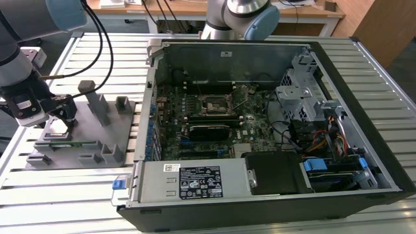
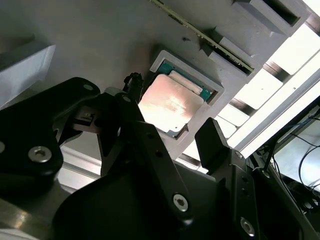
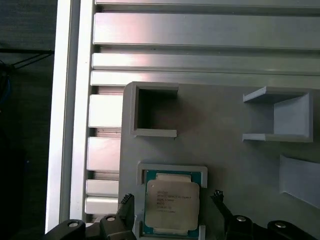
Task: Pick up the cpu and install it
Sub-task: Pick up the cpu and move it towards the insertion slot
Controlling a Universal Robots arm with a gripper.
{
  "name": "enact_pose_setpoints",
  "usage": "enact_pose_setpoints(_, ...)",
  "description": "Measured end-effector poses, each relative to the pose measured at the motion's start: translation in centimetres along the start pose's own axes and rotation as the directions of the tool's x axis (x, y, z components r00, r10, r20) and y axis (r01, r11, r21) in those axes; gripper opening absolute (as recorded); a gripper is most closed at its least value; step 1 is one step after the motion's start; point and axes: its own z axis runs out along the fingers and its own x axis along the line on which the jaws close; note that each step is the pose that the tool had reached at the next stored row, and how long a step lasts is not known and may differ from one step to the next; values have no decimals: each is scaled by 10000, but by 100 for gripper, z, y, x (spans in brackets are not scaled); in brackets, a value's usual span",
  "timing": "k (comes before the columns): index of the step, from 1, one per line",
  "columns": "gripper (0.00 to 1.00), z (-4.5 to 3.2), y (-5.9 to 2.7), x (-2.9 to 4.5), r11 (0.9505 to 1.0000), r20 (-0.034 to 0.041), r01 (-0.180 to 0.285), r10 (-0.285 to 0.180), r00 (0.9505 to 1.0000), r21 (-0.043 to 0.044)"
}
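Note:
The cpu (image 3: pixel 171 205), a small square chip with a pale silvery top, lies flat in a shallow grey pocket of the fixture plate (image 3: pixel 235 160). In the second wrist view the cpu (image 2: pixel 167 102) shows between my black fingers (image 2: pixel 210 140). My gripper (image 3: pixel 172 199) stands open just above it, one fingertip on each side of the chip and neither touching it. In the exterior view my gripper (image 1: pixel 62 118) hangs low over the plate's left part (image 1: pixel 85 141). The motherboard's bare socket (image 1: pixel 215 105) sits inside the open computer case (image 1: pixel 383 161).
Upright grey posts (image 1: pixel 97 105) and holders rise from the fixture plate, and a green memory stick (image 1: pixel 68 144) lies in one slot. A second arm's base (image 1: pixel 244 17) stands behind the case. Everything rests on a slatted aluminium table (image 1: pixel 65 200).

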Motion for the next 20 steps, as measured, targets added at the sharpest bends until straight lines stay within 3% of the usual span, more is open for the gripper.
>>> enact_pose_setpoints(20, 69, 93, 7, 21, 10000, 0, 1, -1, 10000, -1)
